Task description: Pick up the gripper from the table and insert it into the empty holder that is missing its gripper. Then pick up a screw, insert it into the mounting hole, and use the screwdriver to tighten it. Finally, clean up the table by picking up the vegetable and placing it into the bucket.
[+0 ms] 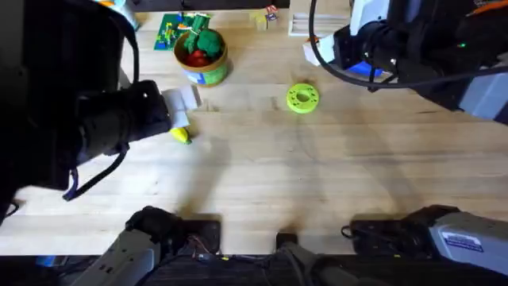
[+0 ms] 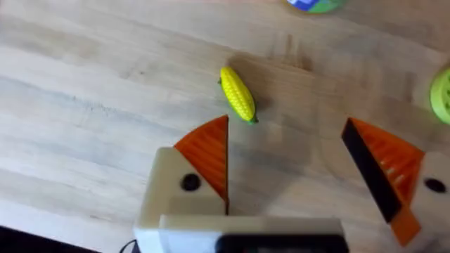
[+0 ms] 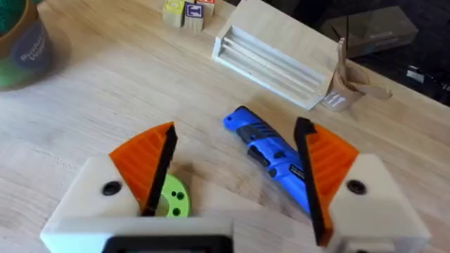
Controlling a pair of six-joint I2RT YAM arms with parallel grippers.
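Apparently vegetable point(image 2: 238, 94) lies beyond left gripper point(image 2: 295, 165) (open).

- We look down on a pale wooden table point(image 2: 91, 105) with visible grain.
- A small yellow toy vegetable point(image 2: 238, 94) lies on the wood, set at a slant, with a tiny green tip at one end.
- Our left gripper point(image 2: 299, 165) hangs above the table with its two orange ribbed pads point(image 2: 208, 151) spread wide apart; the vegetable lies just beyond one pad, not touched.
- A lime-green disc point(image 2: 442, 96) shows partly at the edge.
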